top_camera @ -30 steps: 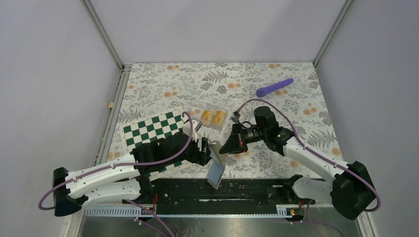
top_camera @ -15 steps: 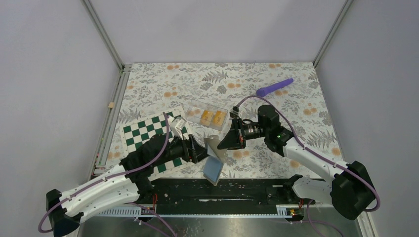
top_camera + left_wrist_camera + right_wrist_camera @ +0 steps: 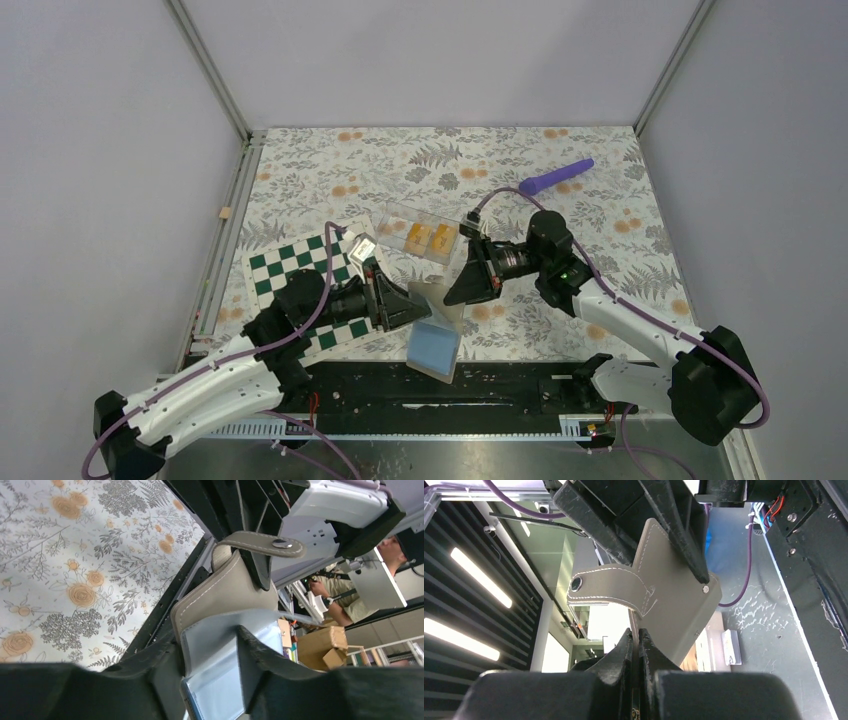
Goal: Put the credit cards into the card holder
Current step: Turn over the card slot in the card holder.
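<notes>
Taupe holder (image 3: pixel 436 345): raised between the two claws over the front edge of the cloth (image 3: pixel 400 160), a little left of the middle. It hangs open. In the top view a pale blue inner leaf faces up and the taupe cover rises behind it.
Strap (image 3: pixel 260 544): taupe with white stitching and a metal snap at its end. It sticks out free from the top of the cover and is fastened to nothing.
Left claw (image 3: pixel 413 308): reaches in from the left, low on the holder. In the wrist view its jaws stand partly apart, one finger beside the cover's edge and the other lying over the blue leaf. I cannot tell whether they pinch it.
Right claw (image 3: pixel 458 293): comes in from the right and pinches the holder's upper edge. In its wrist view the jaws are closed tight on the thin cover just below the strap.
Cards (image 3: pixel 417 237): two, orange-yellow, side by side inside a clear box (image 3: pixel 396 222). They lie behind the holder, apart from it and from both claws.
Box: flat on the cloth, just beside the far right corner of the chessboard (image 3: pixel 290 265).
Chessboard: green and white, flat at the left, its near part hidden under the left arm.
Rod (image 3: pixel 556 177): purple, lying at the far right of the cloth, well apart from everything else.
</notes>
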{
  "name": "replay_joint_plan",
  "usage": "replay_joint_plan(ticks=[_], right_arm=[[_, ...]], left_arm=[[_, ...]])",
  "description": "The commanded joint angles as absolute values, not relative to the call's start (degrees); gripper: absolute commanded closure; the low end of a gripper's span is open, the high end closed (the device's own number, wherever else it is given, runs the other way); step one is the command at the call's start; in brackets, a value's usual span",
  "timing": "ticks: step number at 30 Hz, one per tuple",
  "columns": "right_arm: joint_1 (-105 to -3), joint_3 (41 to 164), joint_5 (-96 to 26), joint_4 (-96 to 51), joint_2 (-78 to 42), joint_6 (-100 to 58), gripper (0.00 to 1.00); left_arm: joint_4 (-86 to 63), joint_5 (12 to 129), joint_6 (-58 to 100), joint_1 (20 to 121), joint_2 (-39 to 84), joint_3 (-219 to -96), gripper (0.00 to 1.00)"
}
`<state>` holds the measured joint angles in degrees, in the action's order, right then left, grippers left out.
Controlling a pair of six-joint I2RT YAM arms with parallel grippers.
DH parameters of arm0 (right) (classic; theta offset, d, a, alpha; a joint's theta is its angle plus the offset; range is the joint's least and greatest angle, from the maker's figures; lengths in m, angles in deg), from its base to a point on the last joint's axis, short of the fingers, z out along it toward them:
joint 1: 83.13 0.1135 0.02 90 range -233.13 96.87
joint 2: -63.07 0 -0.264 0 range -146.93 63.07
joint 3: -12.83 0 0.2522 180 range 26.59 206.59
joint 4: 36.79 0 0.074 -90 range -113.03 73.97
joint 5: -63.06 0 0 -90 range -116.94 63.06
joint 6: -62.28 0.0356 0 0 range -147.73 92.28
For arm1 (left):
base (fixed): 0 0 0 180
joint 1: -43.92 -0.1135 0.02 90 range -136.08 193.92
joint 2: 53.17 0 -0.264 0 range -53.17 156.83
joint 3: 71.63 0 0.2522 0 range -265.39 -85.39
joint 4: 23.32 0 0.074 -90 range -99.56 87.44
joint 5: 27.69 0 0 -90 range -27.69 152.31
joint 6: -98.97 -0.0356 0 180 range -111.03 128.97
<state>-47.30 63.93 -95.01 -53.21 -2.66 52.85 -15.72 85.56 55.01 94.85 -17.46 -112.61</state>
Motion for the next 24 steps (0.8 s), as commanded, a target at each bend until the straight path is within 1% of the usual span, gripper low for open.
replay_joint_plan(ticks=[1,2,5,6,7,9,11,14,15,17,21,22,24], right_arm=[[-47.4,66.9,-97.4,-58.9,-3.1,54.8,1.00],[-47.5,67.1,-97.2,-59.0,-3.3,54.8,1.00],[-47.5,67.5,-96.1,-58.4,-3.5,53.8,1.00],[-47.5,67.6,-95.8,-58.0,-3.5,53.3,1.00],[-47.5,67.7,-95.6,-57.3,-3.5,52.4,0.99],[-47.5,68.3,-95.3,-53.8,-3.0,49.2,0.82],[-47.5,69.3,-94.3,-46.1,-1.8,43.6,0.66],[-48.0,71.8,-91.1,-30.8,1.1,32.4,0.37],[-48.3,72.8,-89.1,-25.0,2.3,28.1,0.30],[-49.0,74.8,-84.3,-15.1,4.6,21.4,0.19],[-49.7,75.8,-77.0,-5.3,8.7,14.0,0.04],[-49.7,75.8,-75.8,-4.1,9.4,12.7,0.02],[-49.7,75.8,-74.3,-2.0,9.8,10.4,0.01]], left_arm=[[-20.1,88.5,56.0,94.2,-18.8,-114.0,0.69],[-19.7,88.1,56.2,94.1,-19.2,-114.0,0.75],[-16.5,86.1,56.0,94.1,-20.2,-115.0,0.98],[-15.2,84.9,55.8,94.1,-20.4,-115.4,1.00],[-14.1,83.9,55.8,94.2,-20.7,-116.0,1.00],[-11.8,82.7,55.5,94.1,-20.7,-117.3,1.00],[-8.4,81.3,55.3,94.2,-20.0,-119.1,1.00],[-3.8,79.5,55.1,94.1,-18.7,-121.6,1.00],[-2.4,79.3,54.9,94.1,-18.3,-122.4,1.00],[0.6,78.2,54.8,94.0,-17.1,-124.2,1.00],[4.6,77.5,54.7,94.0,-14.8,-126.7,1.00],[4.8,77.7,54.6,94.1,-14.4,-127.2,1.00],[3.0,79.8,54.5,94.1,-13.6,-127.6,1.00]])
